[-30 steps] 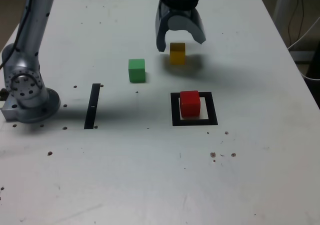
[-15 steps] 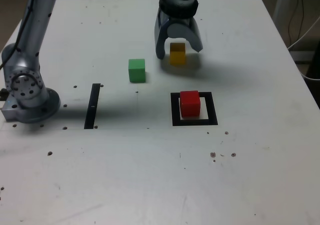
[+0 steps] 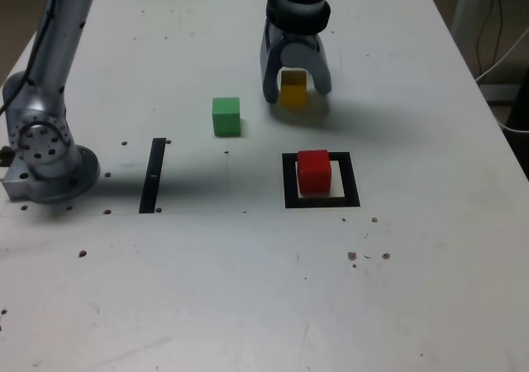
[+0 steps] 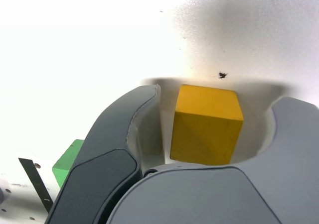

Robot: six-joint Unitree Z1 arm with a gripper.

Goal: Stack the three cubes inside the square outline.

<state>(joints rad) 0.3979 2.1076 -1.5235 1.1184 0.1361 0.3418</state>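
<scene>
- Around the yellow cube, the gripper stands part open, a jaw on either side, gripping nothing.
- In the wrist view, gaps show between the cube and both curved, smooth grey jaws.
- Yellow, green and red cubes: plain, flat-faced, sharp-edged.
- Green lies near the gripper, toward the exterior view's left.
- Red sits farther from it, inside the square outline, a flat black border with white centre.
- Beyond green from the gripper lies a straight black strip.
- Under the gripper, the white table has dark specks and soft shadows.
- Cables hang past its edge.
</scene>
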